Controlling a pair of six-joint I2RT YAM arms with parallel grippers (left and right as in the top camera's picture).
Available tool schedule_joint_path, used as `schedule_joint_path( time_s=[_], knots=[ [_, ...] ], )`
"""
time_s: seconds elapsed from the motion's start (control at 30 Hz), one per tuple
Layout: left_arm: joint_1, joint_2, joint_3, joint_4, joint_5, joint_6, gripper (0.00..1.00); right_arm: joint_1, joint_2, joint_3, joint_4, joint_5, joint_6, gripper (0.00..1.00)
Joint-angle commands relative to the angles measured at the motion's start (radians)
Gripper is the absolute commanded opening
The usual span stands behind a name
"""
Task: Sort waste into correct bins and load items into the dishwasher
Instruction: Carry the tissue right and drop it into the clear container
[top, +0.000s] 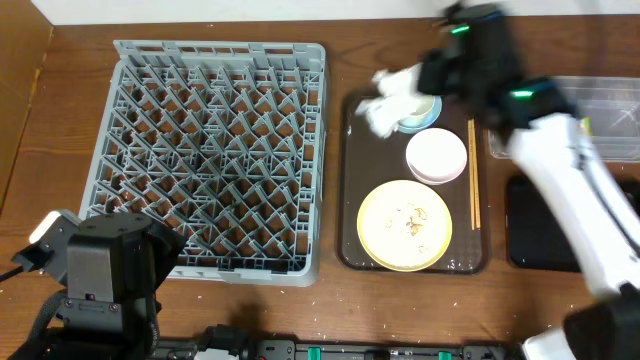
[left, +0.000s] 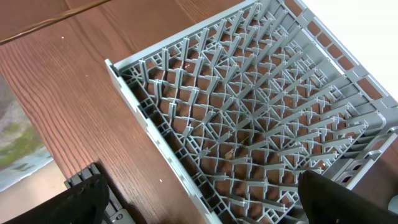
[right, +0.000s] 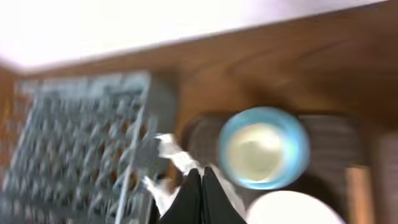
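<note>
We look down on a brown wooden surface (top: 330, 310) whose largest load is the grey dish rack (top: 215, 150), square, filling the left half, with nothing among its pegs. Right of it, close alongside, lies the dark tray (top: 352, 180). The white right arm (top: 570, 180) reaches in from the lower right across the tray's far end, blurred. At the right edge we see the clear tub (top: 605, 115) and, nearer us, the flat black bin (top: 535, 225), both apart from the tray. On the tray's near half sits the pale yellow plate (top: 404, 225), carrying a few whitish crumbs (top: 415, 220). Just beyond it, touching or slightly overlapping its rim, is the white bowl (top: 437, 156), and beyond that the light blue cup (top: 420, 115), pale inside. The crumpled white napkin (top: 385, 100) is at the tray's far left corner, beside the cup and right at the right tool (right: 200, 186). From the right wrist, that tool's fingers are pressed together to a point with white paper bunched around them, so we read it as clenched on the napkin, though the view is smeared. The chopsticks (top: 473, 175) lie along the tray's right side. The left tool (left: 205, 208) hangs over the rack's near left corner, its dark fingers spread wide, released and holding nothing.
</note>
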Motion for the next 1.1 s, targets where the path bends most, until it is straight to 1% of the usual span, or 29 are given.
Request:
schedule_joint_path(
  time_s=[0.0, 0.23, 0.37, 0.5, 0.63, 0.67, 0.7, 0.77, 0.83, 0.87, 0.9, 0.93, 0.97, 1.03, 1.07],
  knots=[
    [0.005, 0.001, 0.008, -0.003, -0.016, -0.009, 0.98, -0.137, -0.039, -0.002, -0.052, 0.006, 0.067, 0.01],
    [0.005, 0.001, 0.008, -0.003, -0.016, -0.009, 0.98, -0.388, -0.057, -0.003, -0.108, 0.006, 0.066, 0.01],
    [0.005, 0.001, 0.008, -0.003, -0.016, -0.009, 0.98, -0.493, -0.057, -0.003, -0.123, 0.006, 0.066, 0.01],
    [0.005, 0.001, 0.008, -0.003, -0.016, -0.009, 0.98, -0.558, -0.057, -0.003, -0.123, 0.006, 0.065, 0.01],
    [0.005, 0.001, 0.008, -0.003, -0.016, -0.009, 0.98, -0.568, -0.053, -0.004, -0.122, 0.007, 0.016, 0.01],
    [0.005, 0.001, 0.008, -0.003, -0.016, -0.009, 0.98, -0.566, -0.049, -0.004, -0.122, 0.008, 0.012, 0.04],
    [0.005, 0.001, 0.008, -0.003, -0.016, -0.009, 0.98, -0.566, -0.043, -0.004, -0.123, 0.011, 0.012, 0.14],
    [0.005, 0.001, 0.008, -0.003, -0.016, -0.009, 0.98, -0.566, -0.031, -0.005, -0.122, 0.013, 0.013, 0.43],
    [0.005, 0.001, 0.008, -0.003, -0.016, -0.009, 0.98, -0.565, -0.017, -0.005, -0.122, 0.012, 0.012, 0.78],
    [0.005, 0.001, 0.008, -0.003, -0.016, -0.009, 0.98, -0.566, -0.01, -0.005, -0.124, -0.001, 0.002, 0.88],
    [0.005, 0.001, 0.008, -0.003, -0.016, -0.009, 0.98, -0.565, -0.005, -0.005, -0.125, -0.026, -0.024, 0.92],
    [0.005, 0.001, 0.008, -0.003, -0.016, -0.009, 0.98, -0.564, 0.002, -0.005, -0.127, -0.068, -0.066, 0.95],
    [0.005, 0.001, 0.008, -0.003, -0.016, -0.009, 0.98, -0.561, 0.007, -0.005, -0.134, -0.143, -0.121, 0.98],
    [0.005, 0.001, 0.008, -0.003, -0.016, -0.009, 0.98, -0.554, 0.009, -0.005, -0.145, -0.268, -0.201, 0.99],
    [0.005, 0.001, 0.008, -0.003, -0.016, -0.009, 0.98, -0.55, 0.009, -0.005, -0.149, -0.368, -0.266, 0.99]
  ],
)
